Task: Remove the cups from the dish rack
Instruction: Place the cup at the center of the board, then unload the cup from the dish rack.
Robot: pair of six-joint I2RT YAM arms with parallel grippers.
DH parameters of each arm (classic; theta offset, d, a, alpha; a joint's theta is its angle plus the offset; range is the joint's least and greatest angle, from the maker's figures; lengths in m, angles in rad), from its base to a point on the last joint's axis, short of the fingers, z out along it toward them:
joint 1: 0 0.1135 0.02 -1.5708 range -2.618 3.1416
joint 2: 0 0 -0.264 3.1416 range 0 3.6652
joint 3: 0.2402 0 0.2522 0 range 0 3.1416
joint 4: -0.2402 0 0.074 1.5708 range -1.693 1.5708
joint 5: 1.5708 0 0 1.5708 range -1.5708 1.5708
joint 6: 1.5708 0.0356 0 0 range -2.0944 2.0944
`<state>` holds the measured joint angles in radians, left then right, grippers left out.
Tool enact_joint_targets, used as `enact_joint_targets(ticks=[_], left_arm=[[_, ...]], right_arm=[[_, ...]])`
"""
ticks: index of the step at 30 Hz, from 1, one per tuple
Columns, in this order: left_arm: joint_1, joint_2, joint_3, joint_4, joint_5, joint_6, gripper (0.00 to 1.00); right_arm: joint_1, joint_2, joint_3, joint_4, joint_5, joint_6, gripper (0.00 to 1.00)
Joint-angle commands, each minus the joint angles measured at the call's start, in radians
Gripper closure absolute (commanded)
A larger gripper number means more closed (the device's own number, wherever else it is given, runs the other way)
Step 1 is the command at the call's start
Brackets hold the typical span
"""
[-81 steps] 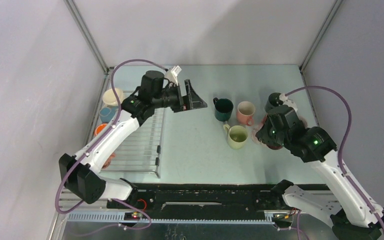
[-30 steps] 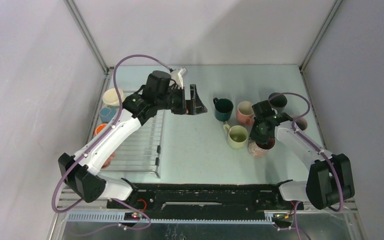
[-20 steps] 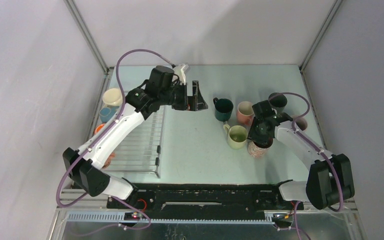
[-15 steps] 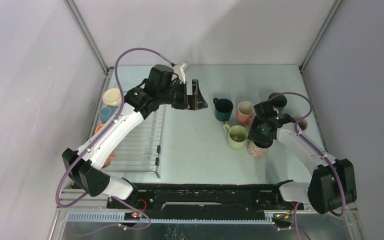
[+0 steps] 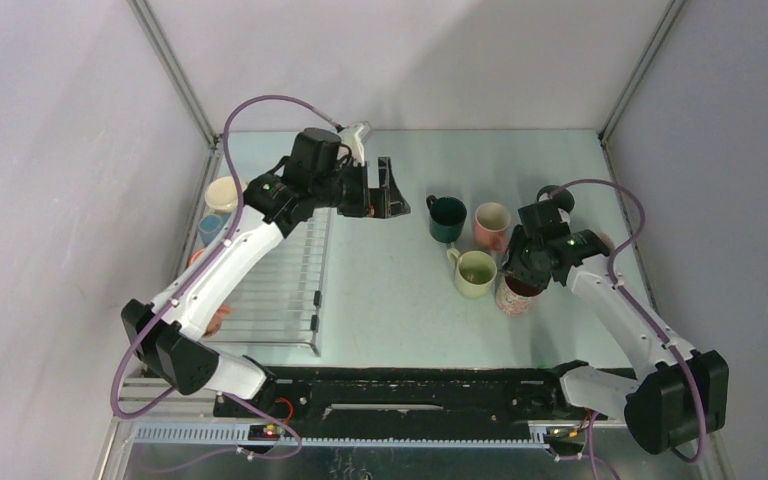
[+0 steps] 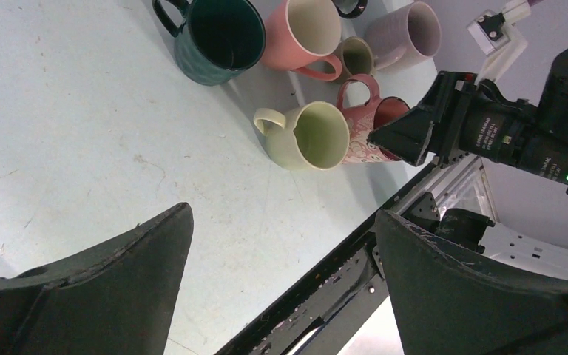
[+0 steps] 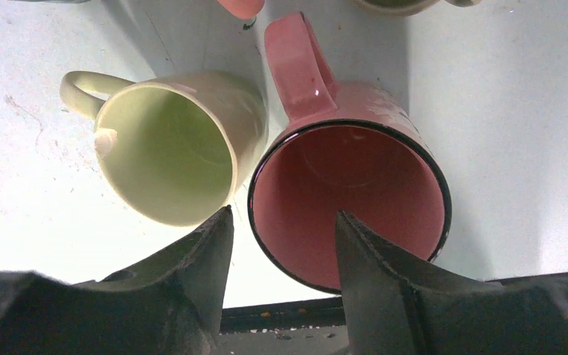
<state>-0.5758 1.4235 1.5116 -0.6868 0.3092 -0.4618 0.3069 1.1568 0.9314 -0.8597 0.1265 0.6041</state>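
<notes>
Cups (image 5: 225,192) sit on the dish rack (image 5: 280,290) at far left. The left gripper (image 5: 385,195) hangs wide open and empty over the table (image 5: 390,300). The right gripper (image 7: 281,222) straddles the pink mug's (image 7: 347,200) rim, part-open, gripping nothing. It should lift straight up, clear of the green mug (image 7: 170,155) alongside.
</notes>
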Motion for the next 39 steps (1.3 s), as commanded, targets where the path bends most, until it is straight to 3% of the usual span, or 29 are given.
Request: enact_joint_targets(ticks=[1,11,17,20,33,39], left_arm=[[0.016,-0.047,0.062,0.0,-0.001,0.027,0.0],[0.051,-0.061,0.074,-0.029,-0.038,0.017,0.0],[0.119,-0.041,0.135,-0.095,-0.104,0.049,0.0],[0.145,-0.018,0.175,-0.14,-0.179,0.065,0.0],[0.31,-0.056,0.159,-0.193,-0.504,0.002,0.0],[0.407,-0.066,0.081,-0.164,-0.6,-0.031,0.0]], right_arm=[[-0.007,-0.041,0.048,-0.038,0.028,0.01,0.39],[-0.006,-0.164,0.116,-0.107,0.041,-0.033,0.25],[-0.006,-0.209,0.187,-0.11,0.03,-0.085,0.12],[-0.004,-0.197,0.234,-0.094,-0.013,-0.1,0.01],[0.217,-0.014,0.409,0.009,-0.033,-0.111,0.0],[0.245,0.021,0.412,0.047,-0.054,-0.123,0.0]])
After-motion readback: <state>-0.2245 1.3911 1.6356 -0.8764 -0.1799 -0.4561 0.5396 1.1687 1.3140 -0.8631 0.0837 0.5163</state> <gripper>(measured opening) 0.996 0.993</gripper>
